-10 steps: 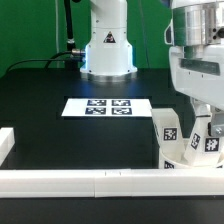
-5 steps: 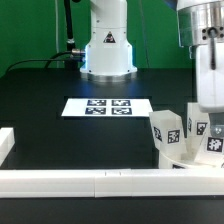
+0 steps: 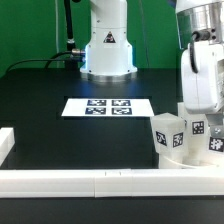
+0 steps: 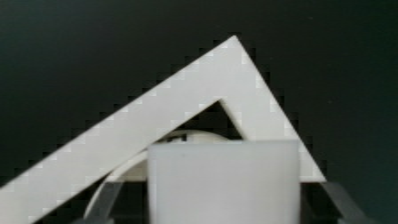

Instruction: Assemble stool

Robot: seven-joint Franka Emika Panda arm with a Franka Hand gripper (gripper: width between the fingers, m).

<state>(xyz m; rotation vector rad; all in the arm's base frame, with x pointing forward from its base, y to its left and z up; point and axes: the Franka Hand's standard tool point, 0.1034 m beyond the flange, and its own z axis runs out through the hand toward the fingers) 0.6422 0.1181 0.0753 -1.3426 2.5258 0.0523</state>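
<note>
The arm is hanging upright at the exterior view's right, its claw (image 3: 197, 118) hidden behind the stool (image 3: 185, 150), but the fingers are partly apart, closed on the stool. The stool is sitting legs-up on the tabletop (image 3: 60, 135), against the white rail (image 3: 90, 181).

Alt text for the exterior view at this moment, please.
The robot arm's gripper hangs over the stool, legs up, at the exterior view's right, by the white rail blocks. The marker board lies mid-table.
</note>
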